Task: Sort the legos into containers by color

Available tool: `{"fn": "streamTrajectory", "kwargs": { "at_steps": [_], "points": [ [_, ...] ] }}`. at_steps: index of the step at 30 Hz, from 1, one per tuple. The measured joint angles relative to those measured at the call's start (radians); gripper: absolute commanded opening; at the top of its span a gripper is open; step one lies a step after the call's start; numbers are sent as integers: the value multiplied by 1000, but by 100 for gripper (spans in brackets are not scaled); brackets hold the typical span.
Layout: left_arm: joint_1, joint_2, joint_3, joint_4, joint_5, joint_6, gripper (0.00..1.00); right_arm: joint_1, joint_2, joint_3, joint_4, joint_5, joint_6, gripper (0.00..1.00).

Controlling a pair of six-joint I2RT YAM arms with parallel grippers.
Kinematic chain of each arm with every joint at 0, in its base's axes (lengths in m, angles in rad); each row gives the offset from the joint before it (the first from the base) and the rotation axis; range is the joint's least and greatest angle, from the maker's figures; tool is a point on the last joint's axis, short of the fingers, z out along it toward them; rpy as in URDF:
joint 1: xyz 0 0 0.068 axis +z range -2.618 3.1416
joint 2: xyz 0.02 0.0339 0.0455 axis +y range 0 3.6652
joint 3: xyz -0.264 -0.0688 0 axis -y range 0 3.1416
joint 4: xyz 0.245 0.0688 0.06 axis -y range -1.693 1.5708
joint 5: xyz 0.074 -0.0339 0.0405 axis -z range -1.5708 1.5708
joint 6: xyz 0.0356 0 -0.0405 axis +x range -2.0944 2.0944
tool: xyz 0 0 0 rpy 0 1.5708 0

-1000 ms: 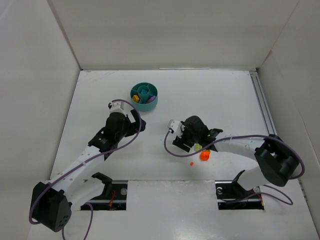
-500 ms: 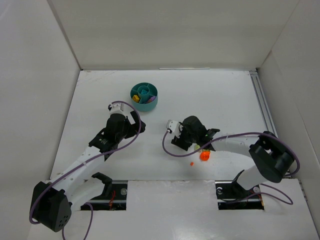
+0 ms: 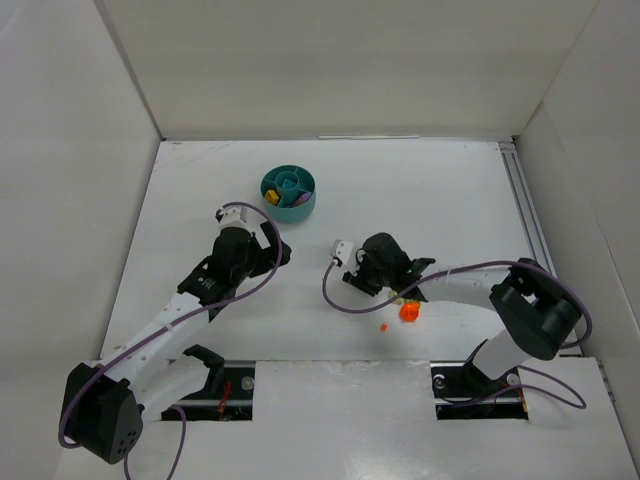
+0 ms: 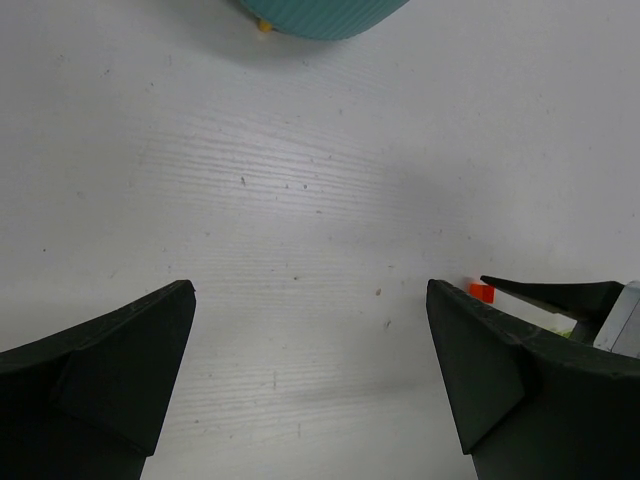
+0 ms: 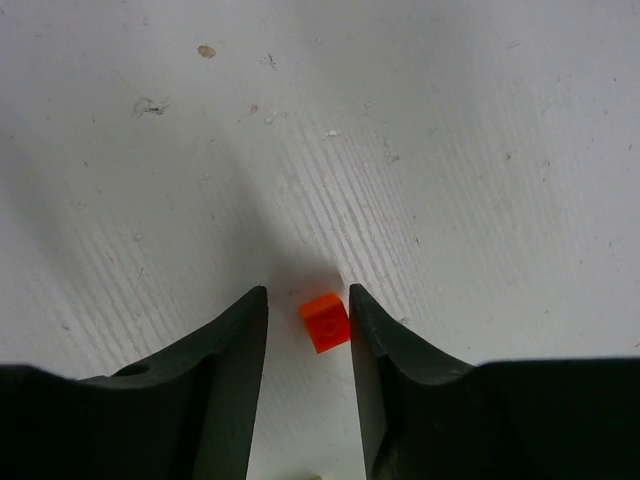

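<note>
Top external: my right end effector (image 3: 395,290) has crept toward 9 o'clock, low over tabletop (image 3: 450,200). Dish (image 3: 288,193) sits at its 11 o'clock, well apart. Left end effector (image 3: 277,240) unchanged, spread wide.

Left wrist: dish wall at 12 o'clock; nothing between my tips.

Right wrist: right end effector has narrowed around orange brick (image 5: 325,322). Gap left on 9 o'clock side, so not pinched yet. Pick imminent, I judge.

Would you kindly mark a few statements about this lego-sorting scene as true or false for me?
1. The left gripper is wide open with nothing between its fingers. True.
2. The small orange brick lies inside the teal dish. False: it lies on the table.
3. The right gripper has one finger on each side of the orange brick. True.
4. The teal dish holds nothing. False: a yellow piece and others lie in it.
</note>
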Motion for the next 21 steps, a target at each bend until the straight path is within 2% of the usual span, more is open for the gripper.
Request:
{"fn": "streamTrajectory", "kwargs": {
  "at_steps": [3,6,9,11,15,21],
  "points": [
    [0,0,0,-6,0,-1,100,3,0,-3,2,11,4,37],
    [0,0,0,-13,0,-4,100,6,-4,-7,5,18,7,37],
    [0,0,0,-14,0,-9,100,11,-17,-12,5,20,8,26],
    [0,0,0,-15,0,-11,100,11,-33,-21,5,22,11,26],
    [0,0,0,-15,0,-11,100,11,-58,-27,4,28,12,39],
    [0,0,0,-15,0,-11,100,11,-60,-27,3,36,12,45]
  ]
}}
